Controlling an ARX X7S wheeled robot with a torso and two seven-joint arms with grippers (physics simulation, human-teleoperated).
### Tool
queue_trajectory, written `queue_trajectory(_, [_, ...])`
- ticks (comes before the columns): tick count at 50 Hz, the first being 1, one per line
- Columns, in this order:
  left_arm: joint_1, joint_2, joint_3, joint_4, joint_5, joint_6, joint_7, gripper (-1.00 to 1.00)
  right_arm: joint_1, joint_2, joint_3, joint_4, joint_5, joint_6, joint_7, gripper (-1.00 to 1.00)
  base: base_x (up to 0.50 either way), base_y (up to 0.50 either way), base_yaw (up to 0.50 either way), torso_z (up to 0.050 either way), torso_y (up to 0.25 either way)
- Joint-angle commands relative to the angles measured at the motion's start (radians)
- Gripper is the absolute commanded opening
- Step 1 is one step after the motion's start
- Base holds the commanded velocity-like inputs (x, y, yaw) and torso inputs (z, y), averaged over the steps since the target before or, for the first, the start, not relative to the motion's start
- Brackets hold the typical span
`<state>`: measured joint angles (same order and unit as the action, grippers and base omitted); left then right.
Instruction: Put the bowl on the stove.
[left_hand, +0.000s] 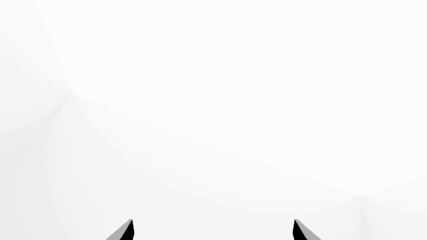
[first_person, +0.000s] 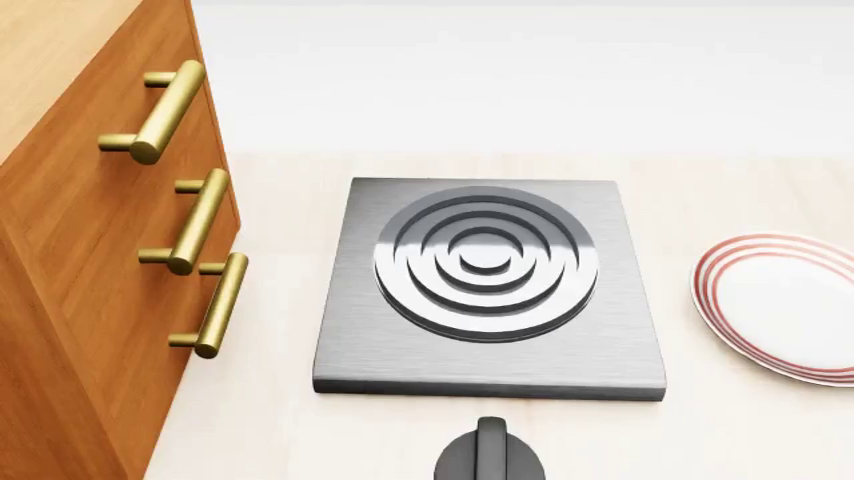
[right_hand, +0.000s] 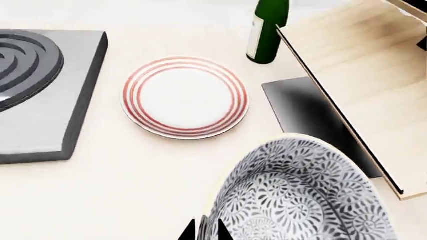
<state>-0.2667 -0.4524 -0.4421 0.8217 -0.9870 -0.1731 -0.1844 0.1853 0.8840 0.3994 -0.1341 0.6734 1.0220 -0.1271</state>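
Beside the plate (right_hand: 185, 97), right fingers (right_hand: 220, 231) pinch the bowl (right_hand: 300, 195) rim; left fingers (left_hand: 128, 231) spread apart.

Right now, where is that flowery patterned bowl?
Only the right wrist view shows the bowl, close to the camera at the right gripper, raised over the counter near the red-ringed plate. The stove lies beyond that plate.

- One stove (first_person: 491, 290), single ring burner.
- One plate (right_hand: 185, 97), ahead of right claw (right_hand: 205, 231).
- One bowl (right_hand: 300, 192), at that claw.
- One bottle (right_hand: 265, 31), beyond.
- One knob (first_person: 491, 456).
- Three brass handles (first_person: 163, 110).
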Motion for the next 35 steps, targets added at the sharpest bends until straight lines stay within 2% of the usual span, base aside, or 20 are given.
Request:
queue_trajectory(1, [0.002, -0.002, 0.002, 0.000, 0.000, 0.003, -0.002, 1.00, 0.181, 0.055, -0.132, -0.091, 0.049, 0.017, -0.064, -1.00, 0.00, 0.00, 0.00, 0.000, 0.000])
queue_trajectory(4, [0.002, -0.002, 0.003, -0.001, 0.000, 0.004, -0.002, 1.00, 0.263, 0.051, -0.187, -0.116, 0.068, 0.026, -0.081, -1.00, 0.00, 0.00, 0.00, 0.000, 0.000])
queue_trajectory(8, [0.002, -0.001, 0.006, -0.001, 0.000, 0.005, -0.002, 1.00, 0.429, 0.047, -0.340, -0.142, 0.044, 0.031, -0.113, -1.00, 0.00, 0.00, 0.00, 0.000, 0.000])
queue_trajectory(11, [0.002, 0.000, 0.010, -0.002, 0.003, 0.006, 0.000, 1.00, 0.583, 0.004, -0.439, -0.149, 0.046, 0.046, -0.149, -1.00, 0.00, 0.00, 0.00, 0.000, 0.000])
queue_trajectory(13, [0.003, 0.000, 0.011, -0.002, 0.001, 0.006, 0.000, 1.00, 0.634, -0.026, -0.458, -0.131, 0.047, 0.051, -0.147, -1.00, 0.00, 0.00, 0.00, 0.000, 0.000])
queue_trajectory(17, [0.004, 0.001, 0.012, -0.003, 0.003, 0.009, 0.001, 1.00, 0.744, -0.078, -0.590, -0.074, -0.015, 0.018, -0.194, -1.00, 0.00, 0.00, 0.00, 0.000, 0.000])
queue_trajectory(22, [0.004, 0.000, 0.009, -0.005, 0.004, 0.012, 0.000, 1.00, 0.842, -0.157, -0.673, 0.041, -0.085, -0.006, -0.184, -1.00, 0.00, 0.00, 0.00, 0.000, 0.000])
queue_trajectory(28, [0.006, 0.000, 0.010, -0.006, 0.007, 0.015, 0.001, 1.00, 0.902, -0.228, -0.693, 0.137, -0.113, -0.033, -0.170, -1.00, 0.00, 0.00, 0.00, 0.000, 0.002])
queue_trajectory(35, [0.007, -0.001, 0.011, -0.004, 0.008, 0.017, 0.000, 1.00, 0.907, -0.259, -0.701, 0.128, -0.106, -0.066, -0.183, -1.00, 0.00, 0.00, 0.00, 0.000, 0.000])
